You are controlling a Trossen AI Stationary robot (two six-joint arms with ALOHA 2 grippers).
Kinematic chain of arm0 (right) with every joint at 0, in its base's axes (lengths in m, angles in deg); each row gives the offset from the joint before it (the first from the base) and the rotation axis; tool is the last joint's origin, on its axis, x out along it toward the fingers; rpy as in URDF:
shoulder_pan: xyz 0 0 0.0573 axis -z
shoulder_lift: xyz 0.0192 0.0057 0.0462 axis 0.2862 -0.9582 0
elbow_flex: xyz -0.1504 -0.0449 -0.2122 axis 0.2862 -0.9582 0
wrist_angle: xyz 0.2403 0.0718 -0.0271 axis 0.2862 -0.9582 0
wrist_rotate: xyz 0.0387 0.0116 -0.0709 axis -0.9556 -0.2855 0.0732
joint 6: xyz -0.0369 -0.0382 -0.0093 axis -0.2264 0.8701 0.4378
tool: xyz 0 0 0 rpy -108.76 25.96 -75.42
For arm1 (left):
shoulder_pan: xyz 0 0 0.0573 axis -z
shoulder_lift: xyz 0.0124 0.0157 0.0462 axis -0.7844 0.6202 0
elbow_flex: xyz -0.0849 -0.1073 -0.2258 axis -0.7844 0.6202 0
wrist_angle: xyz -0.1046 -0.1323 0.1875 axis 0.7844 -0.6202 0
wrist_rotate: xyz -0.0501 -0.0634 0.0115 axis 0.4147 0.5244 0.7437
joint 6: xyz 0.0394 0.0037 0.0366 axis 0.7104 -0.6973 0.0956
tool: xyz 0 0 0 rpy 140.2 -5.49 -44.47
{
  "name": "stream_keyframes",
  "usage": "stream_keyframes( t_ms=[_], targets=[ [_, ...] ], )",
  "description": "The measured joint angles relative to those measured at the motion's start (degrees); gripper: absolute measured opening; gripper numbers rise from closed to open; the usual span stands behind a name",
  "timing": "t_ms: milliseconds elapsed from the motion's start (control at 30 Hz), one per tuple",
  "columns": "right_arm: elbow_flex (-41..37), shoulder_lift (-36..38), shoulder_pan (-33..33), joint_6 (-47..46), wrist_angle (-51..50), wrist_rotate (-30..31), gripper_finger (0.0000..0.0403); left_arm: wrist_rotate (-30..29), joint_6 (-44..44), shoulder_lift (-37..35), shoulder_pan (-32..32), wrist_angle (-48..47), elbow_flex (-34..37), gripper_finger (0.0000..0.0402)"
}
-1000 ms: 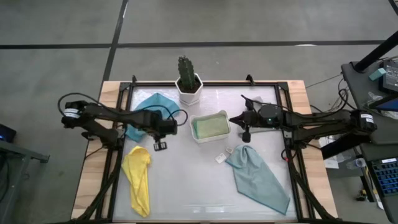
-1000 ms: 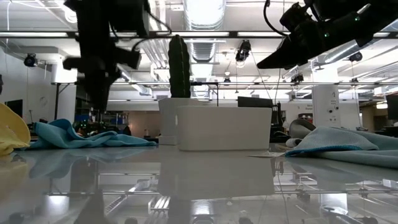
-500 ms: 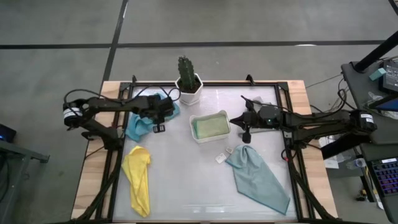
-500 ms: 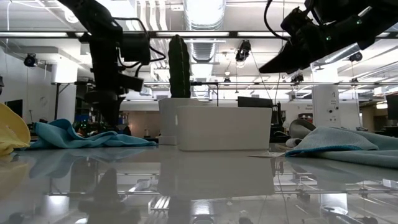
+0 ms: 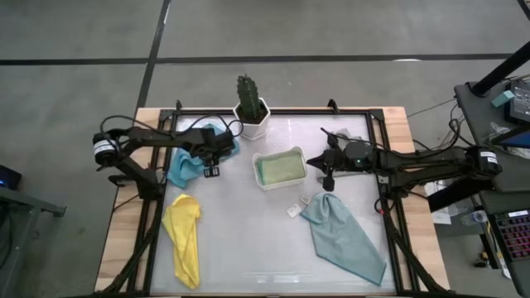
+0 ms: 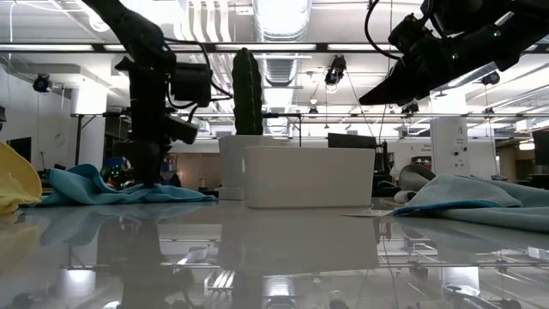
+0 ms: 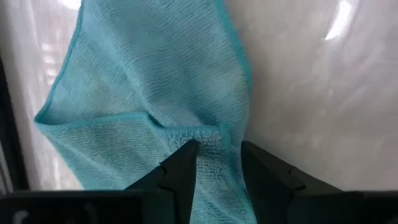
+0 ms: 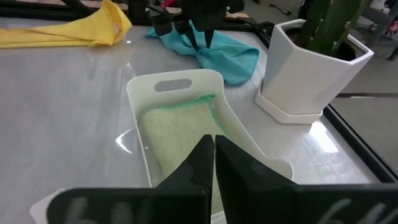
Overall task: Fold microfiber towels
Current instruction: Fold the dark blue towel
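Having swung away from the open glass left of the white tray (image 5: 279, 168), now reaching down onto the blue towel (image 5: 192, 157) lying just left of the tray, beside the potted cactus (image 5: 251, 108): the left gripper (image 7: 218, 163), a second ago hanging shut above bare table with nothing between its fingers. Standing now partly open, with both fingers (image 7: 184, 168) pressing into a bunched fold of the blue cloth, one on each side of the ridge; not clamped on it, so straddling rather than holding. Showing in the low view as a dark arm dropping straight onto the crumpled blue heap (image 6: 111, 189) left of the tray (image 6: 309, 176). Hovering in the same place as before, just right of the tray and above the glass: the right gripper (image 5: 326, 178), fingers pressed together and carrying nothing, pointing in its own wrist view over the tray (image 8: 180, 87) at the olive green towel (image 8: 177, 134) lying folded inside. Lying unmoved through the whole second: the yellow towel (image 5: 184, 237), crumpled well in front of and left of the tray, and the pale teal towel (image 5: 344, 236), spread in a long wedge in front of and right of the tray, with a small white tag (image 5: 294, 209) on the glass between that towel and the tray.
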Motion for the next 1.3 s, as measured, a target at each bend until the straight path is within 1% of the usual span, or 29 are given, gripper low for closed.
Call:
stream_keyframes(
  t_ms=[200,300,400,533,633,700,800,933,1000,1133,1200,1300],
  targets=[
    [0.0,0.0,0.0,-0.3,0.0,0.0,0.0009,-0.6,0.0,-0.6,0.0,0.0,0.0,0.0106],
    [0.0,0.0,0.0,-0.4,0.0,0.0,0.0009,-0.8,0.0,-0.8,0.0,-0.3,0.0,0.0074],
    [0.0,0.0,0.0,-0.4,0.0,0.0,0.0009,-0.8,0.0,-0.9,0.0,-0.3,0.0,0.0017],
    [-0.1,0.0,0.0,-0.6,0.0,0.0,0.0009,-1.3,0.0,-1.2,0.0,-0.8,-0.3,0.0002],
    [-0.1,0.0,0.0,-1.3,0.0,0.0,0.0009,-1.2,-1.2,-3.0,1.6,-5.2,-3.3,0.0001],
    [-0.1,0.0,0.0,-2.1,0.0,0.0,0.0009,-1.2,-2.4,-5.6,3.9,-9.2,-6.4,0.0001],
    [-0.1,0.0,0.0,-4.3,0.0,0.0,0.0009,-1.2,-4.5,-10.1,8.5,-12.9,-11.0,0.0001],
    [-0.1,0.0,-0.1,-6.9,-0.1,-0.1,0.0010,0.9,-9.9,-16.5,14.9,-14.0,-15.9,0.0000],
    [-0.1,0.0,-0.2,-8.0,0.0,-1.5,0.0017,2.2,-13.4,-19.2,18.1,-13.9,-17.4,0.0000],
    [-0.1,-1.0,-1.0,-10.7,0.7,-3.7,0.0045,2.8,-19.0,-22.9,25.5,-11.9,-18.6,0.0000],
    [-0.1,-2.2,-1.9,-11.7,2.4,-4.1,0.0067,2.8,-20.7,-23.7,29.0,-8.2,-18.5,0.0000],
    [-0.1,-5.6,-4.0,-12.1,7.4,-4.1,0.0107,2.8,-23.5,-24.1,33.6,-2.9,-18.4,0.0000]
  ],
)
